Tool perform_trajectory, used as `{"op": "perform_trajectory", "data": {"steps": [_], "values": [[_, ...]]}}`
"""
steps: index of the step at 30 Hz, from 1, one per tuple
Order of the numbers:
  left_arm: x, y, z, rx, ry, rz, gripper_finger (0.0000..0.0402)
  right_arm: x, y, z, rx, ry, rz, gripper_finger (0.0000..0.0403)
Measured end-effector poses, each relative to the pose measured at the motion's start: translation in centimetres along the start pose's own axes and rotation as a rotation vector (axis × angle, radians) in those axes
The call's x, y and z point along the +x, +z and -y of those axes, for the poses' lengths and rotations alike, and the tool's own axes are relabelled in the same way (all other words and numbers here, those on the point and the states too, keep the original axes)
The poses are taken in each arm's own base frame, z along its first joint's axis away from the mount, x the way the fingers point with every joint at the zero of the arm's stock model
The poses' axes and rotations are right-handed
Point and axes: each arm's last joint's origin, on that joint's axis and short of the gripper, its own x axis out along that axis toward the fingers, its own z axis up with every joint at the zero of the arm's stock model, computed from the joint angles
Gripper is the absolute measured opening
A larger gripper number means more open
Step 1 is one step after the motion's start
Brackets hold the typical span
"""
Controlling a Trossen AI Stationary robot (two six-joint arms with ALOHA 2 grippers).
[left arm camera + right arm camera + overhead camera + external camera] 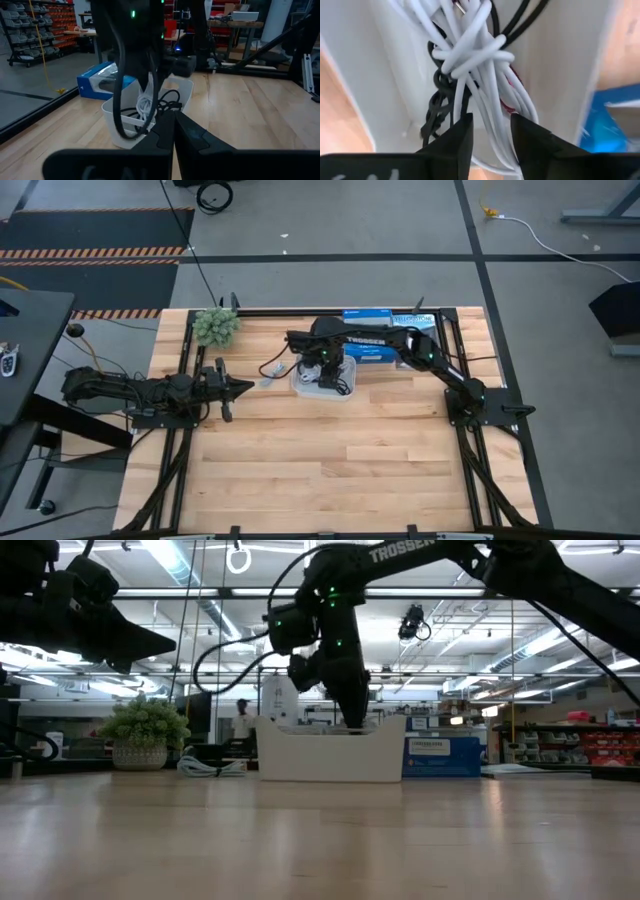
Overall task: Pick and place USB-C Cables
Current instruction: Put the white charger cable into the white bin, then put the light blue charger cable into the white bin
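Cables lie bunched in the white tray [300, 386] at the far middle of the surface [330, 470]: a white cable [485, 65] tangled with a black cable [437, 107] and a red cable [512, 80]. The right end effector [490, 132] reaches into the tray, fingers apart around white strands. Closing here risks lifting the whole tangle. The left end effector [240, 388] waits beside the tray, fingers together.
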Motion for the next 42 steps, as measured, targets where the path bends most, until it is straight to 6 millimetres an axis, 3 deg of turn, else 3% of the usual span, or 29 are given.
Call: {"op": "perform_trajectory", "data": {"steps": [15,25,29,37,42], "values": [[0.0,0.0,0.0,0.000,0.000,0.000,0.0014,-4.8,-2.1,0.0,0.004,0.015,0.108,0.0145],[0.0,0.0,0.0,0.000,0.000,0.000,0.0013,-7.7,-2.8,-1.6,-0.028,0.057,0.243,0.0145],[0.0,0.0,0.0,0.000,0.000,0.001,0.0013,-9.5,-3.3,-2.0,-0.039,0.067,0.348,0.0145],[0.0,0.0,0.0,0.000,0.000,-0.001,0.0014,-14.7,-3.8,-2.7,-0.061,0.069,0.717,0.0145],[0.0,0.0,0.0,0.000,0.000,0.000,0.0014,-16.5,-5.1,-2.7,-0.092,0.059,0.772,0.0145]]}}
